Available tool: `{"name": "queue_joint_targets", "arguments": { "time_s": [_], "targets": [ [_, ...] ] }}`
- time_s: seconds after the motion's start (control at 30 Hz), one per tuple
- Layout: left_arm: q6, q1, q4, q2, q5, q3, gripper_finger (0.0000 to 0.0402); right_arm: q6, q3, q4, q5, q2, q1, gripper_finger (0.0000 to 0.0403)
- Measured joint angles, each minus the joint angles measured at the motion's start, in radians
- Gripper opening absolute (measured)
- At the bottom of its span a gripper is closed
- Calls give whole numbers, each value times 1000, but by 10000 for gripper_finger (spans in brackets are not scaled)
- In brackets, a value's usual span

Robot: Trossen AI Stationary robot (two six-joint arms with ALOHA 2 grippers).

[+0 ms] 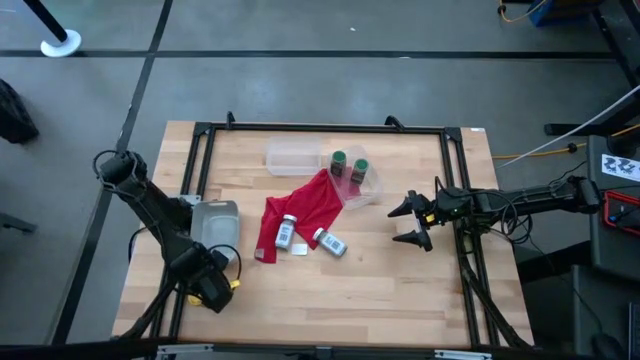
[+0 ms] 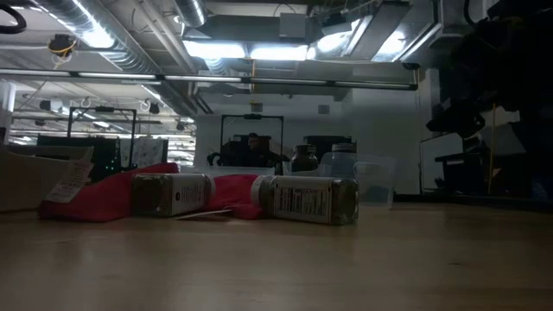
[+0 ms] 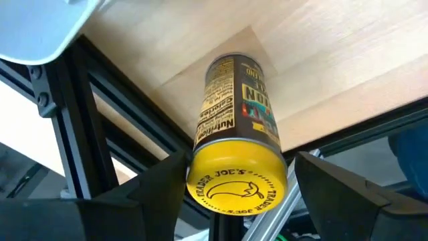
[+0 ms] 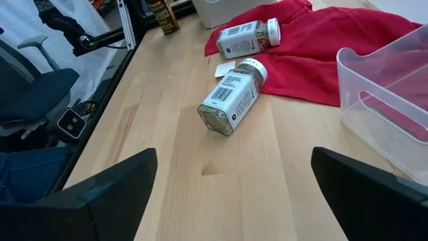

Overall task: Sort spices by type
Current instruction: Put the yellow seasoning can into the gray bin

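At the near left corner of the table (image 1: 400, 300), the left gripper (image 3: 237, 177) is part open at the yellow jar (image 3: 235, 140), its two dark fingers (image 3: 157, 184) on either side of the yellow cap; in the high view only a speck of yellow shows at that gripper (image 1: 215, 288), which sits over the black frame rail at the table's edge. A little farther in, a grey-white tub (image 1: 213, 222) rests beside the left arm. Toward the middle of the table lie the two silver-grey jars with white labels: one jar (image 1: 330, 242) lies on its side on the bare wood, just off the edge of the red cloth (image 1: 305, 208), and the other jar (image 1: 286, 231) lies on the cloth itself, with a small white slip (image 1: 299, 248) on the wood between them. The right gripper (image 1: 415, 222) hovers over the right side of the table at about the same depth, its fingers spread wide apart and empty, pointing toward the jars. Beyond the cloth, the two green-capped jars (image 1: 349, 165) stand upright side by side inside a clear plastic tub (image 1: 365, 187), one at left (image 1: 339, 160) and one at right (image 1: 360, 169). Farthest back, a second clear tub (image 1: 292, 158) sits just to the left of them.
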Motion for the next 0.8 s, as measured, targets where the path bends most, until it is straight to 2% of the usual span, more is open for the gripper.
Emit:
{"name": "queue_joint_targets", "arguments": {
  "time_s": [0.4, 0.8],
  "targets": [
    [-6, -34, 3, 4, -1, 0, 263, 0, 0, 0, 0, 0, 0, 395],
    [71, -39, 11, 97, -10, 0, 262, 0, 0, -3, 0, 0, 0, 395]
  ]
}}
